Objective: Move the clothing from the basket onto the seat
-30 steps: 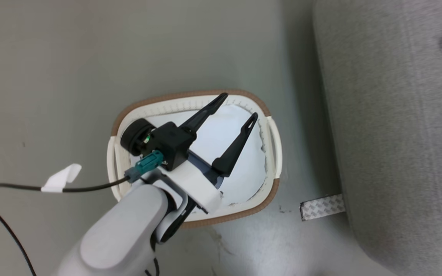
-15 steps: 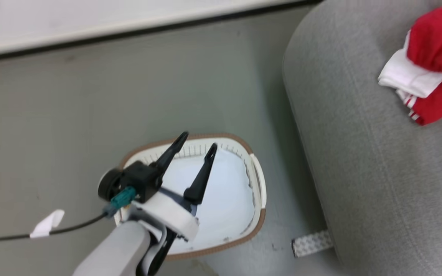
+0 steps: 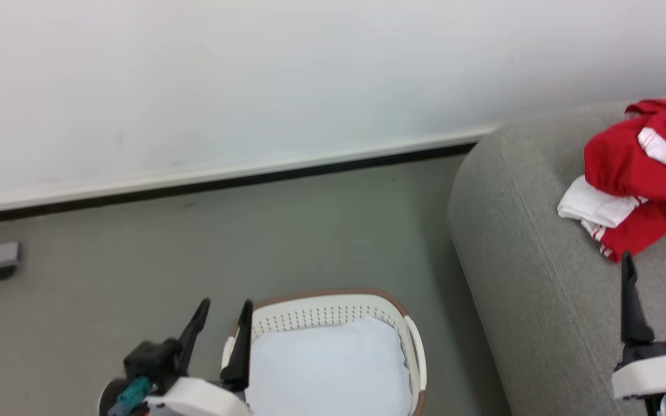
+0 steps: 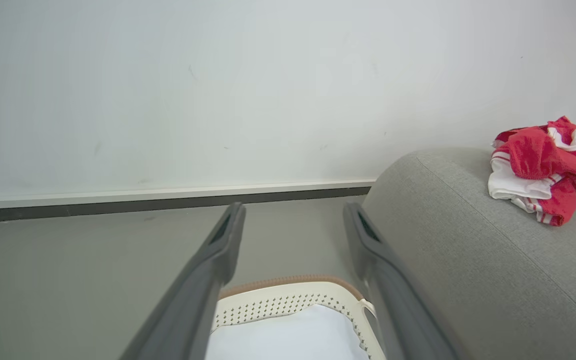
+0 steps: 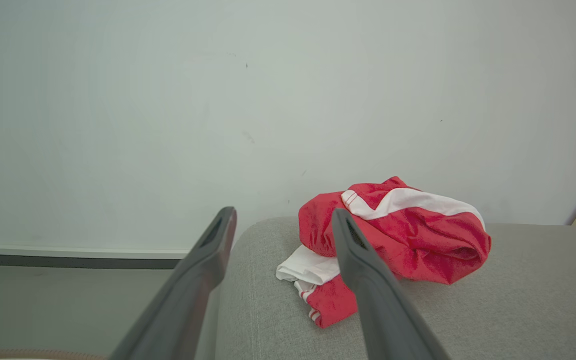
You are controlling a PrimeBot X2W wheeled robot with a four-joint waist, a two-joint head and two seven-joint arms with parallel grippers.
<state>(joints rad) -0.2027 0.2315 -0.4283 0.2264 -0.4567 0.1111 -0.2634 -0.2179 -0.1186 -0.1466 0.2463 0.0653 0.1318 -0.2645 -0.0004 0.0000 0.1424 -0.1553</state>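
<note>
Clothing, crumpled red-and-white fabric, lies on the large light grey sofa seat just beyond the wide, empty right pincer. The left pincer, equally wide, has withdrawn from above the oval white perforated basket, which holds a pale pad: transfer seems done.

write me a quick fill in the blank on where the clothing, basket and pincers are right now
1. The red and white clothing lies on the upholstered grey ____.
2. The basket stands on the ____, with a pale pad inside it.
3. The left pincer and right pincer both stand ____, holding nothing.

Missing words: seat; floor; open.
</note>
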